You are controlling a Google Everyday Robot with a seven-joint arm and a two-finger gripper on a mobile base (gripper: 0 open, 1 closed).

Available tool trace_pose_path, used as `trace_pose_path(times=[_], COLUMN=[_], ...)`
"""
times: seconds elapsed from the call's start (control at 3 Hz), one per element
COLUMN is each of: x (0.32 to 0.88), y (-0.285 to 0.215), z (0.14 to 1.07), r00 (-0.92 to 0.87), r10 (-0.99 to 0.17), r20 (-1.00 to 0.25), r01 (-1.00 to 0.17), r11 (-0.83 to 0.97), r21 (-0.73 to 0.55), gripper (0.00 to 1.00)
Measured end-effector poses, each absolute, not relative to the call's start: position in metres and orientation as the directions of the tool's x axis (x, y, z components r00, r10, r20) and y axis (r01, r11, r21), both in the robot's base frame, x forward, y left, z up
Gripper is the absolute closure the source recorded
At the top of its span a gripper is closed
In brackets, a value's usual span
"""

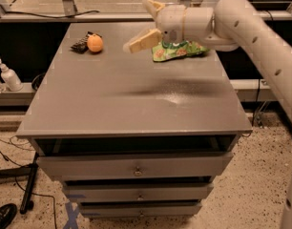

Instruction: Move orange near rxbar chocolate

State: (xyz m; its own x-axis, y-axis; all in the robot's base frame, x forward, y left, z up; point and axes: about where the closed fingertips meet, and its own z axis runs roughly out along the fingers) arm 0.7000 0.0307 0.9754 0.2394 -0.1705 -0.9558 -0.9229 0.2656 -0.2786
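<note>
The orange sits near the far left corner of the grey bench, a small round fruit with a smooth, evenly bright peel and a faint paler patch on its upper side; any stem dimple is too small to make out. Just to its left, touching or very nearly touching it, lies the rxbar chocolate, a flat dark wrapper lying at a slant, with lettering that cannot be read from here. The gripper hangs above the far middle of the bench top, to the right of the orange and apart from it. Its two pale fingers are spread wide, one pointing up and one angled down toward the left, with nothing between them. Behind the lower finger, toward the far right corner, a crinkled green chip bag lies flat on the bench top.
</note>
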Motion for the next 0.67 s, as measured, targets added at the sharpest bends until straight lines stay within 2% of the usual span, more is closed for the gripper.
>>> trace_pose_path(times=[0.33,0.67], x=[0.6783,0.6783], y=[-0.004,-0.004], z=[1.0073,1.0073], r00=[0.332,0.332], r10=[-0.306,-0.306], r20=[-0.892,-0.892], r01=[-0.885,-0.885], r11=[0.226,0.226], r21=[-0.407,-0.407], gripper=[0.0,0.0])
